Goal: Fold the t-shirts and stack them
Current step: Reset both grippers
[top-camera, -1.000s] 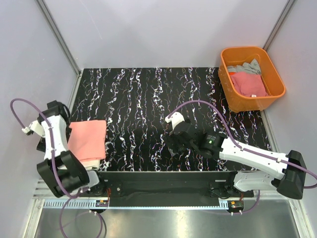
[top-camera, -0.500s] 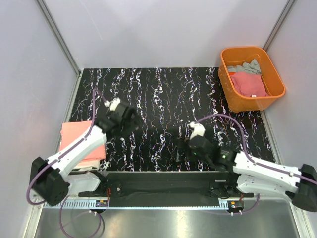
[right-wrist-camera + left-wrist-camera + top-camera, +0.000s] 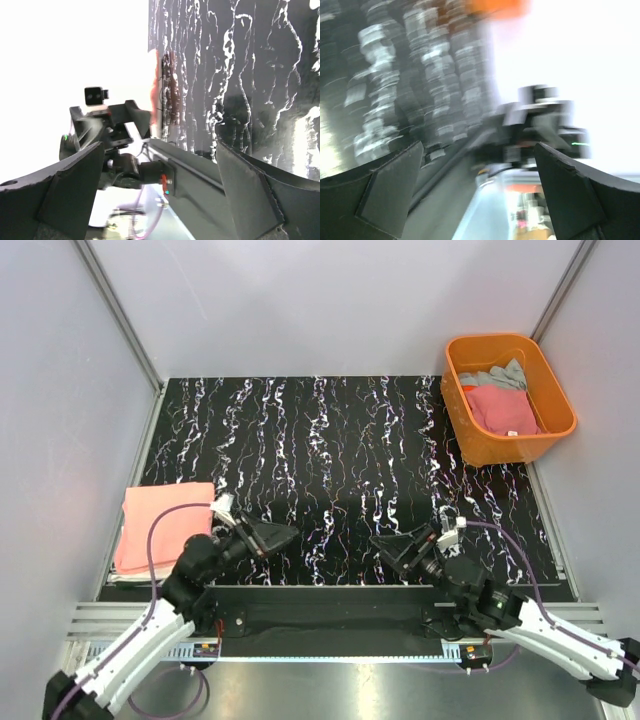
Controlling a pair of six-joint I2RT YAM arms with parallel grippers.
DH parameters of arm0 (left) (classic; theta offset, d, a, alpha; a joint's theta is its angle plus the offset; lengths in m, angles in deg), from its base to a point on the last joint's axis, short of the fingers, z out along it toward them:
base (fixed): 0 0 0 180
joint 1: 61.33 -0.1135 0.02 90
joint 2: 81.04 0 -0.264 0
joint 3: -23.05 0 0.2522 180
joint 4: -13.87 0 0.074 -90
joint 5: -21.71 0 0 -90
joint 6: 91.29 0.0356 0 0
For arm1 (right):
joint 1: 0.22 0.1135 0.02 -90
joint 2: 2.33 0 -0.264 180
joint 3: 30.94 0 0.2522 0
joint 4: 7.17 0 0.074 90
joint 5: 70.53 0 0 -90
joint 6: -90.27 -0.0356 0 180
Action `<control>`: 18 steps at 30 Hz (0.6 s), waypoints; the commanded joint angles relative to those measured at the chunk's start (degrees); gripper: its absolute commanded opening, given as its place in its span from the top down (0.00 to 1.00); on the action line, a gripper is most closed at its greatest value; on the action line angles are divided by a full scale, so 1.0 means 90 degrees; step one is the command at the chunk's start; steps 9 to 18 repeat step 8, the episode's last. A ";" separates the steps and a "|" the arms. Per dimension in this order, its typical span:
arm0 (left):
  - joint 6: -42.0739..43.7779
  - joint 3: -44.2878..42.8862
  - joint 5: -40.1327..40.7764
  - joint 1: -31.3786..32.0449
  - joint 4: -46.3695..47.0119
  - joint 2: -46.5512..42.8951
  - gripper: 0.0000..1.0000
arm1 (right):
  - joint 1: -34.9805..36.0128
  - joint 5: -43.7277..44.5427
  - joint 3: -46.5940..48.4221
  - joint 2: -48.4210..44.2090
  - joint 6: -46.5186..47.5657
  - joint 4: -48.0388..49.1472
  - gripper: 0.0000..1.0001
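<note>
You've got the whole middle of the table free to move through. Obstacles sit at the edges: folded shirts near-left, orange tub in the far-right corner. Left gripper and right gripper sit low at the near edge, facing each other with a gap between.

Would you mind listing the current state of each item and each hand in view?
salmon-pink t-shirt: folded flat, at the left edge of the table.
pink t-shirt: lying in the orange tub, not yet stacked.
grey t-shirt: crumpled in the tub, behind the pink one.
orange tub: upright, holding both.
left hand: open, empty.
right hand: open, empty.
</note>
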 commanded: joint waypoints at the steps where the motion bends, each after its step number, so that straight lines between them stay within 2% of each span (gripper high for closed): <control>1: -0.1244 0.1188 -0.0811 -0.0395 0.2374 -0.0968 0.01 | 0.0015 0.0131 -0.0272 0.0421 -0.0881 0.0042 0.00; 4: -0.1538 0.1403 -0.0832 -0.0416 0.2567 -0.1643 0.01 | 0.0016 -0.0307 -0.0330 0.0715 -0.0716 0.0587 0.00; 7: -0.2337 0.1501 -0.0619 -0.0406 0.3453 -0.1917 0.01 | 0.0025 -0.0942 -0.0515 0.0309 -0.0131 0.1924 0.01; 8: -0.2968 0.1511 -0.0482 -0.0396 0.4288 -0.1995 0.01 | 0.0006 -0.1243 -0.0526 0.0093 0.0141 0.2440 0.00; 18: -0.2968 0.1511 -0.0482 -0.0396 0.4288 -0.1995 0.01 | 0.0006 -0.1243 -0.0526 0.0093 0.0141 0.2440 0.00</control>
